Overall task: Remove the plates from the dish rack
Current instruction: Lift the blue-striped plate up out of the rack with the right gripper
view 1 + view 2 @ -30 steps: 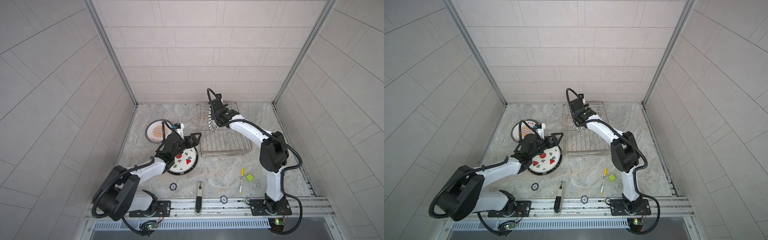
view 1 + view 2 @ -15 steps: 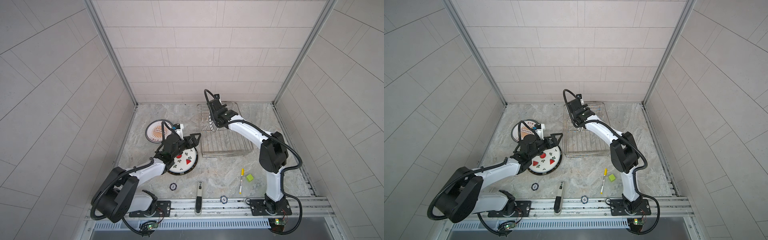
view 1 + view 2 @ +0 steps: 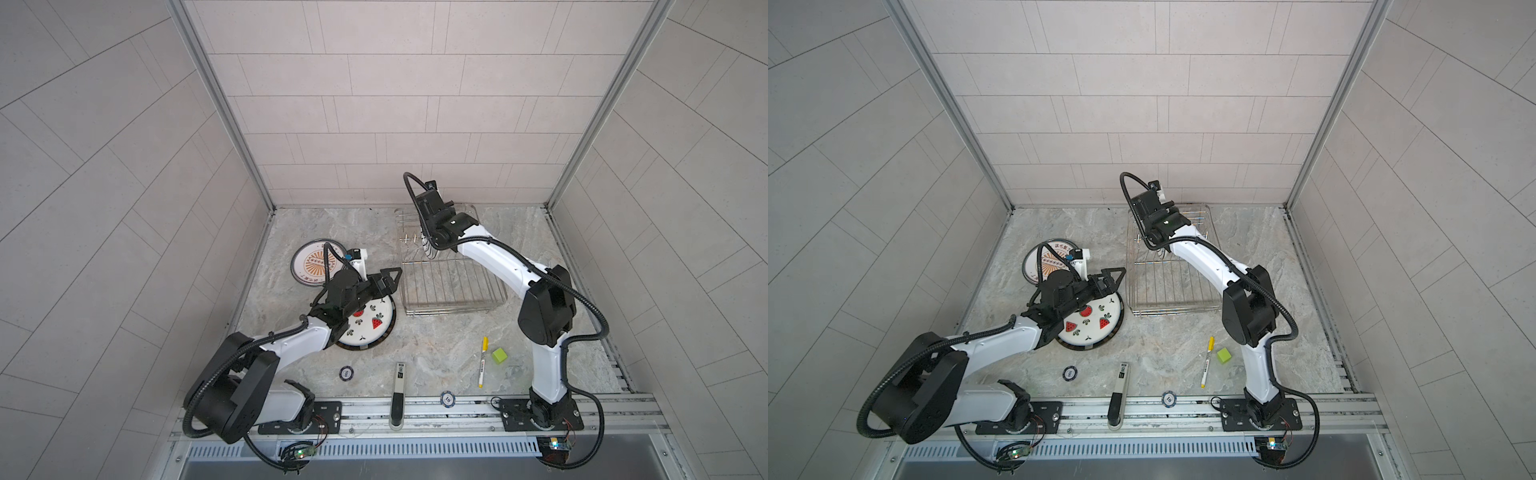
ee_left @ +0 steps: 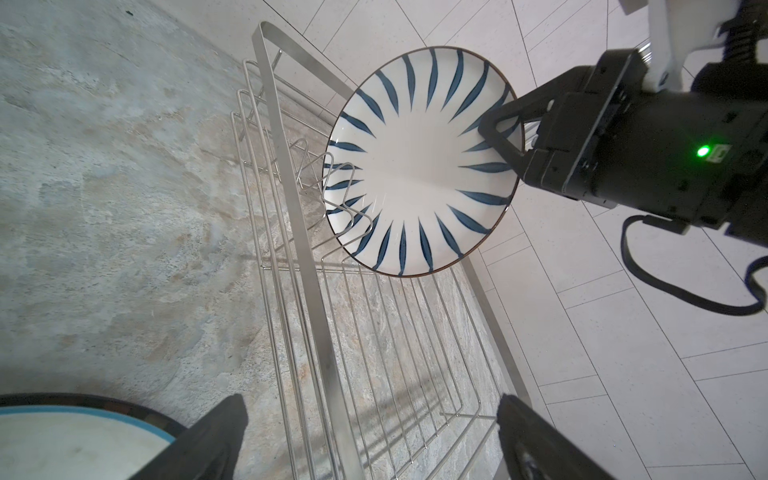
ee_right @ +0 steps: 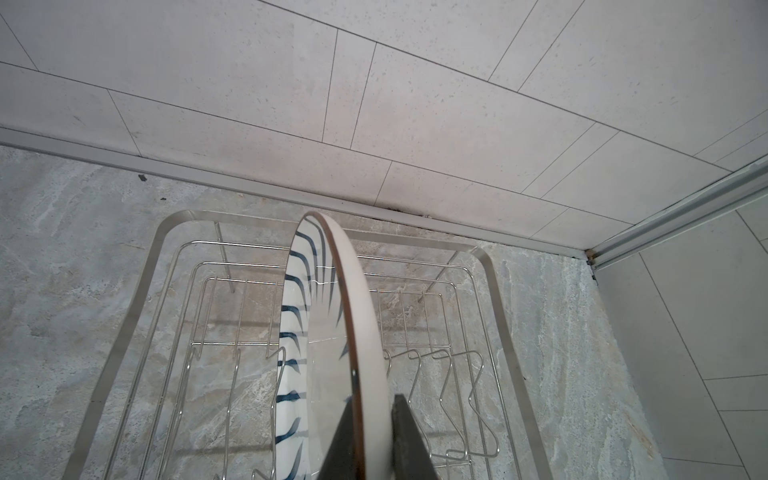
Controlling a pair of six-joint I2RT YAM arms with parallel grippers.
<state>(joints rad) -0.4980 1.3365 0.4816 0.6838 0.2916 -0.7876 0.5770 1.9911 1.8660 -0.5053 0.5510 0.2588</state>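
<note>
Two plates lie flat on the table left of the rack [image 3: 455, 309]: a sunburst plate [image 3: 309, 266] at the far left and a strawberry plate [image 3: 372, 322] nearer. A dark rim shows around the strawberry plate; whether that is a further plate beneath it cannot be told. One blue plate [image 4: 415, 166] is the only one at the rack, standing on edge at the far end with its lower edge behind the prongs. Whether it rests on the wires or hangs just clear of them cannot be told. No other plate shows in the rack in any view.

Assessment: unloading is nearly complete. The blue plate is the last item, and its removal is the step in hand.

Right arm: reaches from the near right base out over the rack, forearm sloping up to the far end, wrist turned down. The right gripper [image 4: 505, 137] is clenched on the upper rim of the blue plate.

Left arm: extends low from the near left base, wrist above the strawberry plate. The left gripper [image 3: 382, 282] is spread wide and empty, aimed at the left side of the rack.
</note>
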